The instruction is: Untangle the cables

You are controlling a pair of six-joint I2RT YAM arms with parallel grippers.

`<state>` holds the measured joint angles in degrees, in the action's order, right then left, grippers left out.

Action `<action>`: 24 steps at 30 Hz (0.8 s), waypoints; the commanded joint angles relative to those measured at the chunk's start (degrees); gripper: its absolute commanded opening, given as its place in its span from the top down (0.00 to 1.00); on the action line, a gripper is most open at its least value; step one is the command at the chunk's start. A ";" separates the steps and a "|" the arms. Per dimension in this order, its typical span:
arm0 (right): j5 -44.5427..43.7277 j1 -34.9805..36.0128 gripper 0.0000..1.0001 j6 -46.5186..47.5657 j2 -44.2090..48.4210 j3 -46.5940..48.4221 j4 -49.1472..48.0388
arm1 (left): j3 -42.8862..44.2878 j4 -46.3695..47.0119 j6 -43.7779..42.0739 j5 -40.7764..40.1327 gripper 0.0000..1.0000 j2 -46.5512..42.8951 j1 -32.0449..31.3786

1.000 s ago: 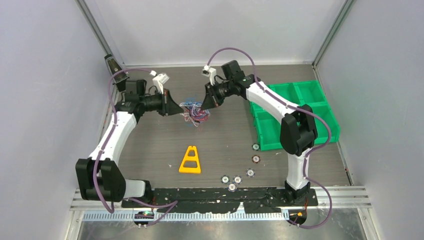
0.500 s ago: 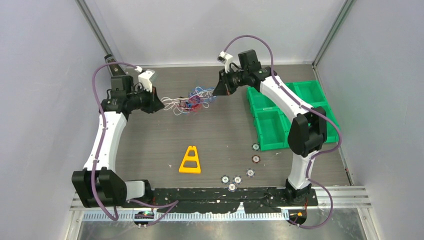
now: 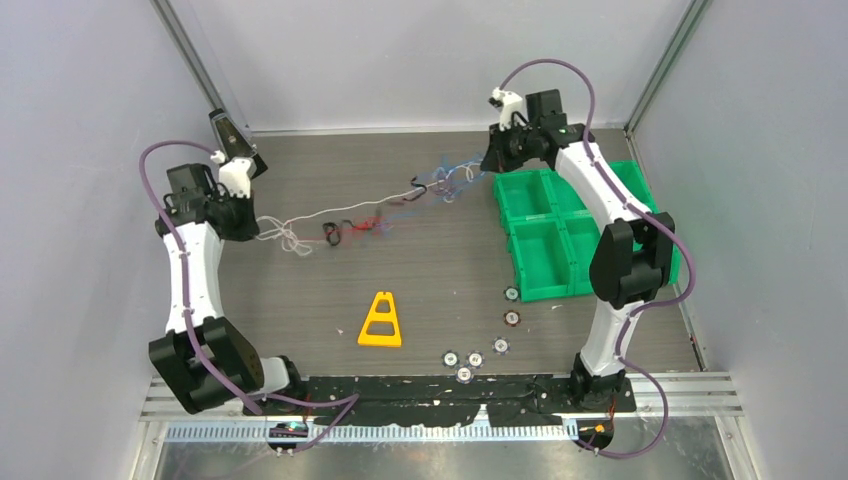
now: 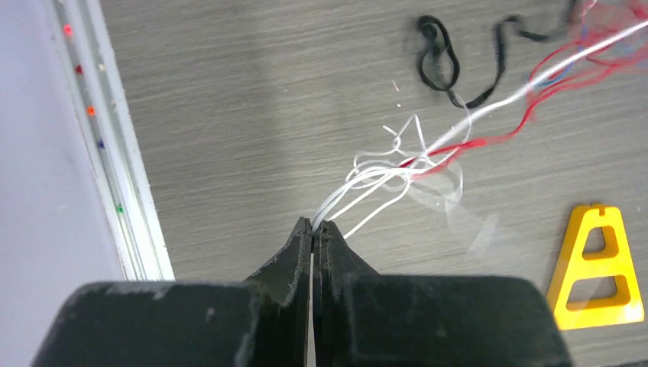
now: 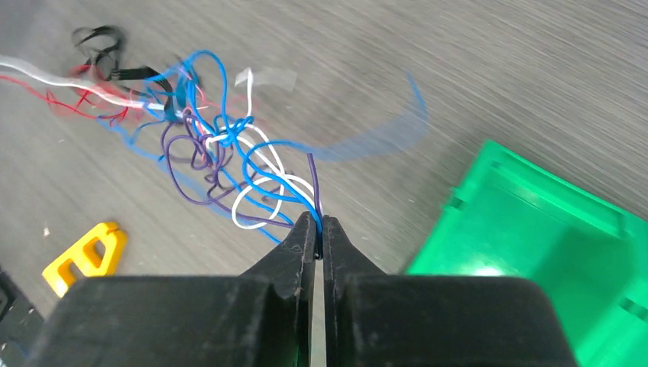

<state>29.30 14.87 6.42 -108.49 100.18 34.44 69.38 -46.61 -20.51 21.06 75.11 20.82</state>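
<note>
Yellow triangle (image 3: 381, 320) on the near table (image 3: 290, 300). Cables (image 5: 228, 141), strung out mid-table between both claws: left gripper (image 4: 313, 226) pinching white strands, right gripper (image 5: 319, 223) pinching blue and purple ones. Green bins (image 3: 545, 245), far right.

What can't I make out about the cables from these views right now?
- Right wrist: the cables are knotted and partly motion-blurred; crossings unclear.
- Left wrist: the strands run off the top right edge.
- Both wrists: strand ends are hidden inside the shut left gripper and right gripper.
- Top: strands too thin to trace.
</note>
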 commanded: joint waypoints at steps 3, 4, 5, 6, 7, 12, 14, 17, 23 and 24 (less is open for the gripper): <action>-3.28 -0.82 0.95 -0.29 2.84 3.45 -0.33 | 3.31 -3.00 -0.98 5.29 1.00 1.69 -0.96; -2.88 -0.68 0.95 -0.63 2.67 3.89 -0.38 | 3.70 -3.53 -0.51 7.02 1.00 1.70 -1.80; -1.73 -0.54 0.94 -1.26 2.53 4.54 -0.37 | 4.22 -4.26 -0.62 8.88 1.00 1.67 -2.61; -1.06 -0.41 0.95 -1.51 2.55 4.83 -0.39 | 4.69 -4.39 -0.04 10.27 1.00 1.24 -3.49; 0.11 -0.05 0.95 -1.96 2.61 5.41 -0.37 | 5.12 -4.05 0.90 11.38 1.00 0.58 -4.29; 6.20 2.56 0.94 -4.67 3.66 9.21 -0.83 | 10.51 -2.98 5.81 19.42 1.00 -2.45 -8.28; 8.52 4.15 0.95 -6.03 4.43 11.33 -1.23 | 13.13 -3.23 7.23 22.17 1.00 -3.05 -11.68; 11.32 6.69 0.95 -9.58 5.41 13.88 -3.17 | 13.93 -0.14 11.21 24.87 1.00 -4.47 -15.17; 8.08 11.89 0.77 -8.00 4.49 10.51 -6.39 | 6.62 7.80 16.57 18.42 0.55 -1.79 -17.76; 6.57 12.09 0.66 -4.75 3.31 10.26 -4.55 | 4.61 8.18 17.39 12.52 0.37 -0.46 -17.81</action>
<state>38.33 25.15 -1.96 -105.32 111.09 31.48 79.68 -42.83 -8.27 42.74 70.19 3.60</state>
